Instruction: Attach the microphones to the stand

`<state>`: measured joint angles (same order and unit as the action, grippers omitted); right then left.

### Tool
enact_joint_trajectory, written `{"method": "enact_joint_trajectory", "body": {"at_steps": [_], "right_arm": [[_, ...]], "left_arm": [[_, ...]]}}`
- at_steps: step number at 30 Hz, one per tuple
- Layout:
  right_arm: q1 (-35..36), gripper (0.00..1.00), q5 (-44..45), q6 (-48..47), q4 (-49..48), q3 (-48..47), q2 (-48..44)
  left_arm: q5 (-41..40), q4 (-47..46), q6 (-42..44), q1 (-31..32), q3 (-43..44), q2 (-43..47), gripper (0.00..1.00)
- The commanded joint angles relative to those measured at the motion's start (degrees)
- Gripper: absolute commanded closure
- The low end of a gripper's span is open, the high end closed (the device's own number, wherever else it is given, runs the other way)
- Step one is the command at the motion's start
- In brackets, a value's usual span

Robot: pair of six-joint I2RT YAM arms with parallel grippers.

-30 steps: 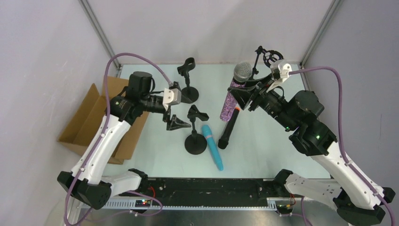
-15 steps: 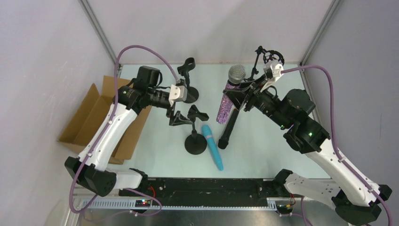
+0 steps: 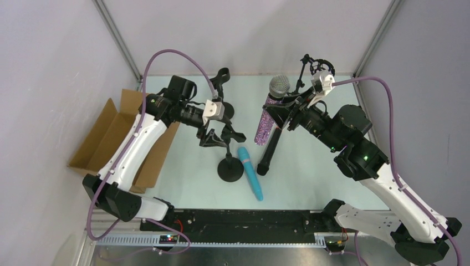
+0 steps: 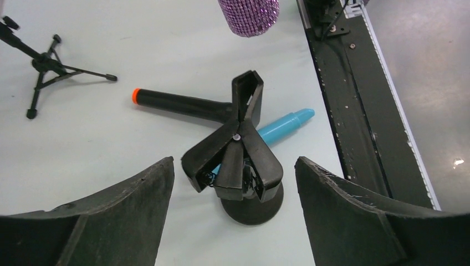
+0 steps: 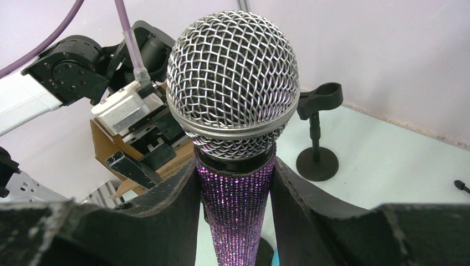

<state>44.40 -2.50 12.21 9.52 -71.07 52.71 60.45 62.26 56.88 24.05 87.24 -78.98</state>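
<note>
Purple glitter microphone (image 5: 233,83) is held upright above the table, pinched in the right gripper (image 5: 235,183), ready for seating. The left gripper (image 4: 234,163), spread wide, lines up on the near stand's clip (image 4: 246,97) (likely to steady it).

Lilac walls (image 3: 249,33) — pale green tabletop (image 3: 310,183), cardboard box (image 3: 97,148).

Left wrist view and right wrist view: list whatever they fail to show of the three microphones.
- Purple glitter microphone: right wrist view, lower end cut off by the bottom edge.
- Black microphone: left wrist view, head hidden behind the stand clip.
- Light blue microphone: same view, partly hidden behind that clip.
</note>
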Motion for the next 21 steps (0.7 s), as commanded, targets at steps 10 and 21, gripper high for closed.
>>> {"method": "enact_joint_trajectory", "body": {"at_steps": [10, 21], "right_arm": [[-0.2, 0.84, 0.1, 0.8, -4.9, -0.1, 0.1], [-0.2, 0.84, -0.7, 1.9, -5.8, 0.0, 0.7]], "left_arm": [[1.6, 7.2, 6.2, 0.6, 5.1, -1.5, 0.31], [1.6, 7.5, 7.4, 1.0, 5.1, -1.3, 0.26]]}}
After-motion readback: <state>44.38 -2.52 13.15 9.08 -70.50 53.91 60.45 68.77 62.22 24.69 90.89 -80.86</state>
